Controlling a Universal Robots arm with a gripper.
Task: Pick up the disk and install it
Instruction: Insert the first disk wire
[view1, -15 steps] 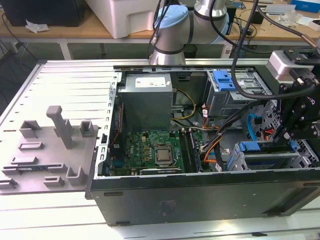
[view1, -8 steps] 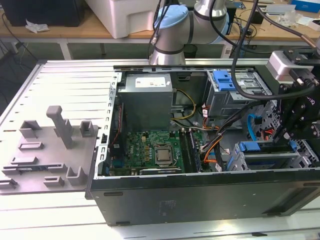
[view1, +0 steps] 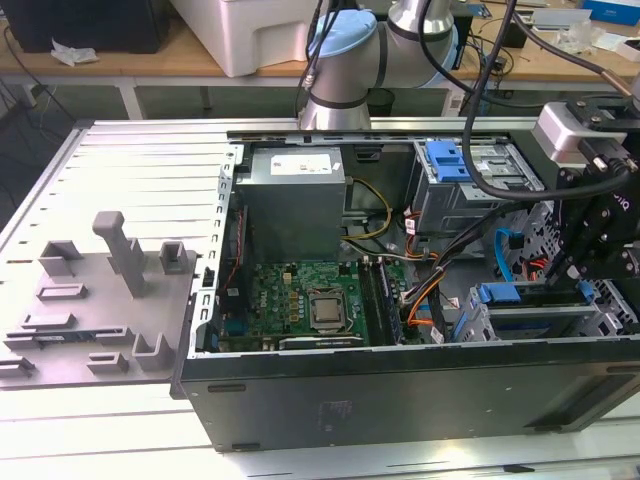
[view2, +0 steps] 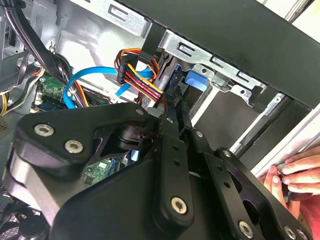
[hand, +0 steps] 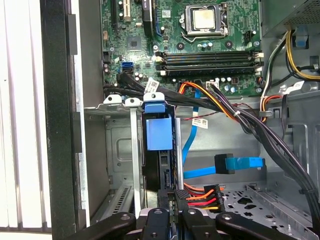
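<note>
The disk (view1: 500, 293) stands on edge in the drive bay at the case's near corner on the exterior view's right, its blue carrier tab up. In both wrist views the blue tab (hand: 159, 135) (view2: 195, 80) sits between the bay's metal rails. My gripper (view1: 582, 288) hangs over the disk's end toward the exterior view's right. Its black fingers (view2: 170, 125) lie close together, and the gripper (hand: 174, 197) meets the disk's near end. I cannot tell whether the tips pinch the carrier or only press on it.
Right beside the fingers sit a red-orange-yellow power plug (hand: 202, 195) and a blue data cable (hand: 240, 164). The motherboard (view1: 310, 295), power supply (view1: 295, 200) and blue-handled cage (view1: 450, 160) fill the case. A person's hand (view2: 295, 175) rests outside the case wall. A grey fixture (view1: 100, 290) lies on the exterior view's left.
</note>
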